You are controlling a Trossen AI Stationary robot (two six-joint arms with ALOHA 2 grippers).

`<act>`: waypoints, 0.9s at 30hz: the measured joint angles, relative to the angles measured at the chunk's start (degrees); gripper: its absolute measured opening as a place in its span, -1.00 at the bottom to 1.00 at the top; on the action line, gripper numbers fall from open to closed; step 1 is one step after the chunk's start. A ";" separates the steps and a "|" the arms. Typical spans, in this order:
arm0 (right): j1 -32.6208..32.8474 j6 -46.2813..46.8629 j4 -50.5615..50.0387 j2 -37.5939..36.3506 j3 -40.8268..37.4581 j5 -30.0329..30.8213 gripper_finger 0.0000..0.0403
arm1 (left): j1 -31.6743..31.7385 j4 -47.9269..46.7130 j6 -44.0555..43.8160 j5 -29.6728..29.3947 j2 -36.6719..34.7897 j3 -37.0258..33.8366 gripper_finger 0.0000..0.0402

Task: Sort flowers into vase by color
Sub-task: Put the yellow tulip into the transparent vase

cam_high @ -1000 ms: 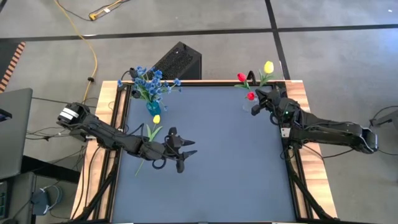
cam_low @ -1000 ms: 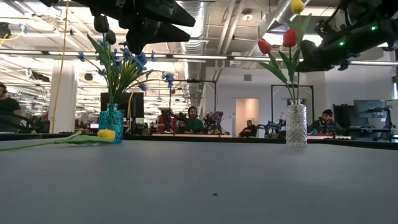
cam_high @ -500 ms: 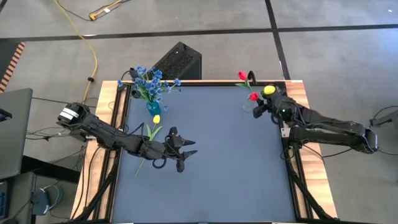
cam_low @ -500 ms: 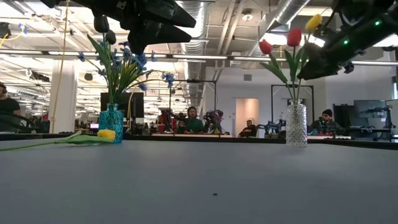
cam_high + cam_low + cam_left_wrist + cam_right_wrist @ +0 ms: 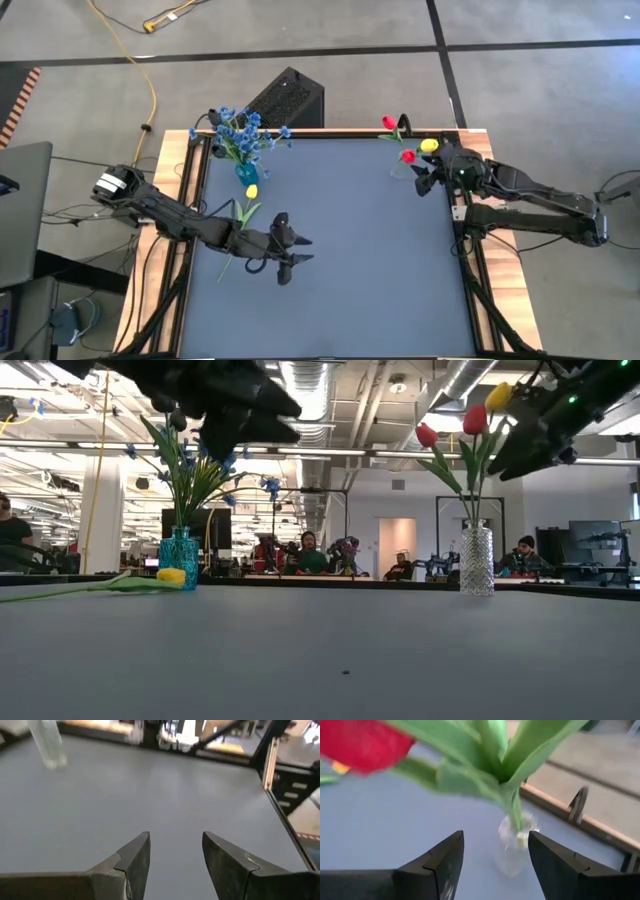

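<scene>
A clear glass vase (image 5: 477, 560) at the table's far right holds two red tulips (image 5: 466, 419) and one yellow tulip (image 5: 498, 397); the yellow one also shows in the high view (image 5: 430, 145). My right gripper (image 5: 495, 855) is open and empty just near of this vase (image 5: 515, 840), its fingers apart from the leaves. A blue vase (image 5: 246, 172) at the far left holds the blue flowers (image 5: 240, 130). A second yellow tulip (image 5: 251, 191) lies flat on the table beside it. My left gripper (image 5: 175, 852) is open and empty above the table's middle left (image 5: 295, 255).
A black box (image 5: 285, 98) stands on the floor behind the table's far edge. Wooden rails (image 5: 480, 150) run along the table's sides. The dark tabletop (image 5: 370, 270) spreads between the arms. People sit in the room beyond (image 5: 310, 550).
The yellow tulip has come down from above the clear vase and now stands in it beside the red tulips. My right gripper has lowered with it, then opened to let it go. My left gripper has shifted slightly toward the near edge.
</scene>
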 joint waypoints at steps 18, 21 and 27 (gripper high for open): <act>8.68 10.80 -11.97 9.02 7.17 -24.62 0.24 | -0.57 -39.54 -33.84 9.56 0.00 0.00 -0.16; 13.18 13.37 -11.94 10.90 7.19 -24.61 0.24 | -1.20 -46.73 -39.41 8.03 0.00 0.00 -0.16; 22.45 18.00 -10.11 15.06 7.17 -23.44 0.24 | -1.84 -54.76 -43.81 4.31 0.00 0.02 -0.16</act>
